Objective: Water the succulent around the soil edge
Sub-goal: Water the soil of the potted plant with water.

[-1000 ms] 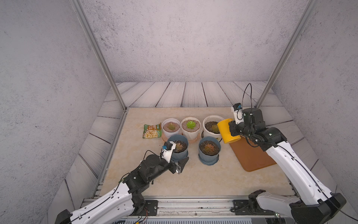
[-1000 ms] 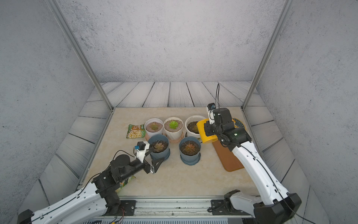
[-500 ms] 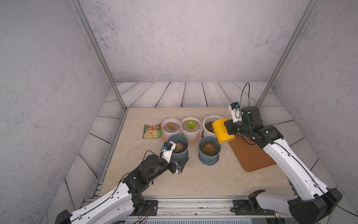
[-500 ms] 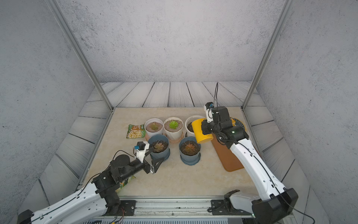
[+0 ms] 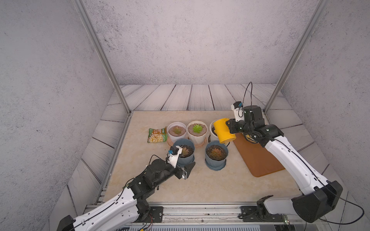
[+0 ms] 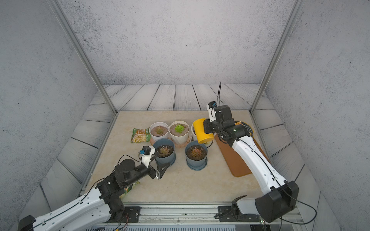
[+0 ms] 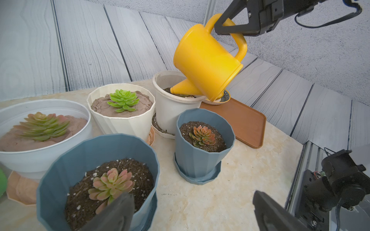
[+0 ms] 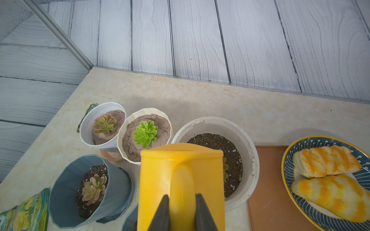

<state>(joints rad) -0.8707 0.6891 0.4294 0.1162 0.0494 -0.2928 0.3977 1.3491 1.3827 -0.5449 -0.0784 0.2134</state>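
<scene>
Pale marbled surface (image 5: 200, 186) carries five pots, one plant in each: two blue pots (image 5: 186, 159) in front with dark soil, two pale pots (image 5: 197, 140) behind with brown clay-like fill, and a round white pot (image 7: 170, 112) at the back right with dark soil. Its succulent (image 8: 225, 167) is mostly hidden by the yellow watering can (image 5: 223, 130), tilted with its spout inside that rim; the right end effector (image 8: 181, 197) pinches the can's handle. The left end effector (image 7: 192, 212) stands spread by the near-left blue pot, possibly touching it. Two snack packets (image 5: 157, 135) lie toward the left; one plate (image 8: 288, 160) with two bread rolls (image 8: 324, 160) sits on one brown tray (image 5: 258, 160).
</scene>
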